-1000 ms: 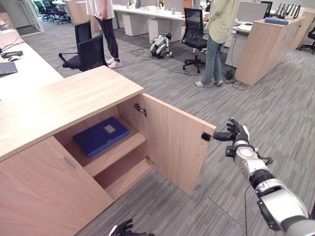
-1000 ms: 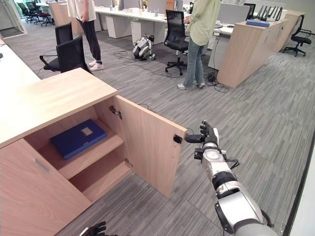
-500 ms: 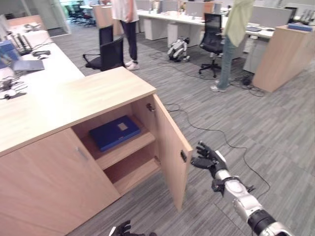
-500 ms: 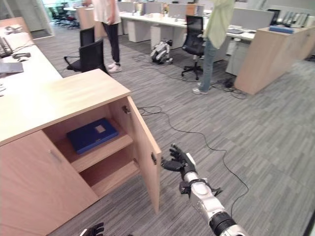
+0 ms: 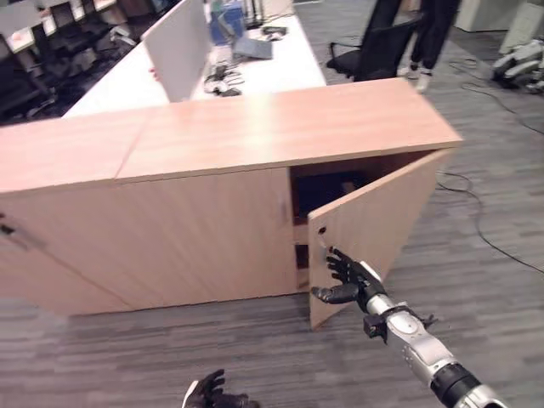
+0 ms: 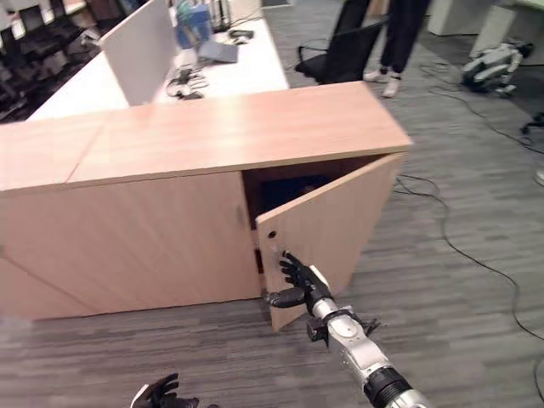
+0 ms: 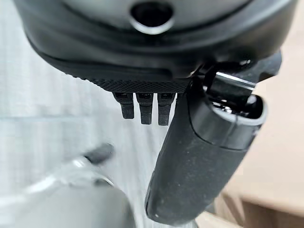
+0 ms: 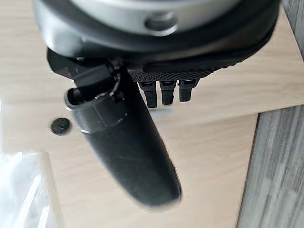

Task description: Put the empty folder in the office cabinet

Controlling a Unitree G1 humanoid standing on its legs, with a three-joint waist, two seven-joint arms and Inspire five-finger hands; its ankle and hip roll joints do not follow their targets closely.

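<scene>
Your right hand point(image 5: 350, 280) presses straight, spread fingers against the cabinet door point(image 5: 378, 225), which stands partly ajar. The blue folder point(image 6: 293, 184) sits inside the cabinet point(image 5: 255, 136) (barely visible). Your left hand point(image 5: 211, 394) hangs low, fingers relaxed.

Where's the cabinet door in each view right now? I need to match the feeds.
Left eye view: cabinet door, right of centre, ajar, right hand at its free edge.
Right eye view: door at centre.
Right wrist view: pale wood panel behind the fingers.
Left wrist view: cannot tell.
Shared landmark: the small dark knob.
</scene>
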